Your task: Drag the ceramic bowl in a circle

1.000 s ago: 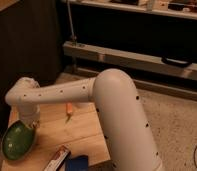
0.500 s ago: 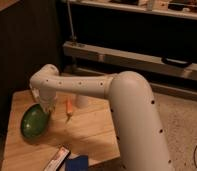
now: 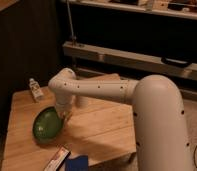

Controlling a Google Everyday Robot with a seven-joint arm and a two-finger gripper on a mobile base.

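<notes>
The ceramic bowl (image 3: 46, 126) is a wide glossy green bowl with a darker rim. It is held tilted over the left part of the wooden table (image 3: 99, 131). My gripper (image 3: 66, 114) hangs down from the white arm (image 3: 99, 90) at the bowl's right rim and is shut on that rim. The wrist hides the contact point.
A small clear bottle (image 3: 36, 90) stands at the table's back left. A small white cup (image 3: 82, 100) is partly hidden behind the arm. A snack packet (image 3: 57, 160) and a blue object (image 3: 77, 164) lie at the front edge. Dark shelving stands behind the table.
The gripper and the green bowl have moved together from the table's front left corner back and to the right, toward the middle of the table.
</notes>
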